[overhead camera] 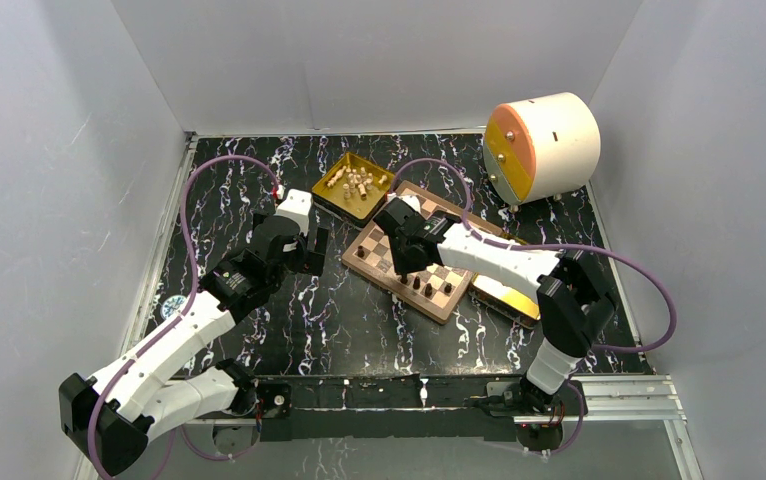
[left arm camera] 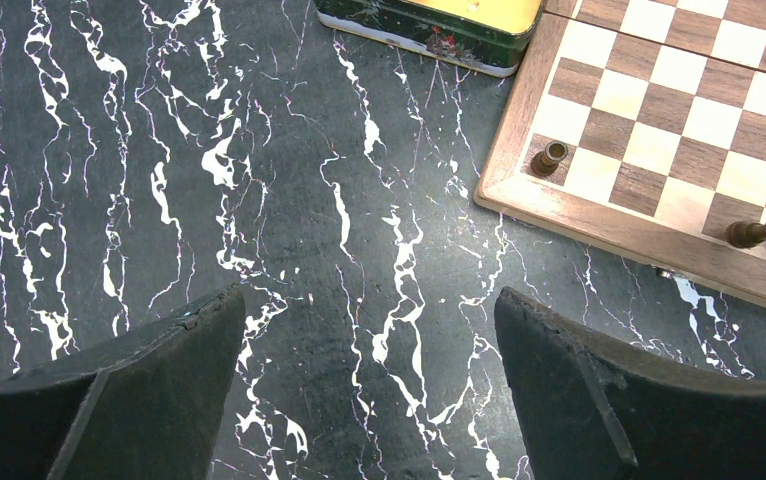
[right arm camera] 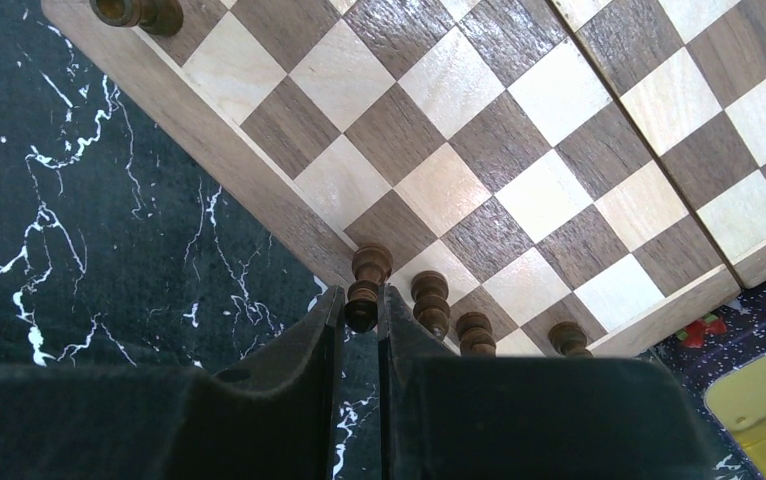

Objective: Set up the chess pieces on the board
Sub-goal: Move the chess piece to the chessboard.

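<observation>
Wooden checks of the board [overhead camera: 379, 240] lie under our right gripper [right arm camera: 361, 308], while the left gripper [left arm camera: 369, 320] hangs spread wide over the marbled table [left arm camera: 159, 150], just off the board's corner. Our right fingers pinch narrowly on a dark piece [right arm camera: 368, 285], about upright like the three standing dark pieces [right arm camera: 430, 300] beside it. We judge its edge square lies almost straight below the claw, so the right arm is the nearer one.

Lab test booth, white walls [overhead camera: 359, 60] enclosing a robot table [overhead camera: 339, 320]
</observation>
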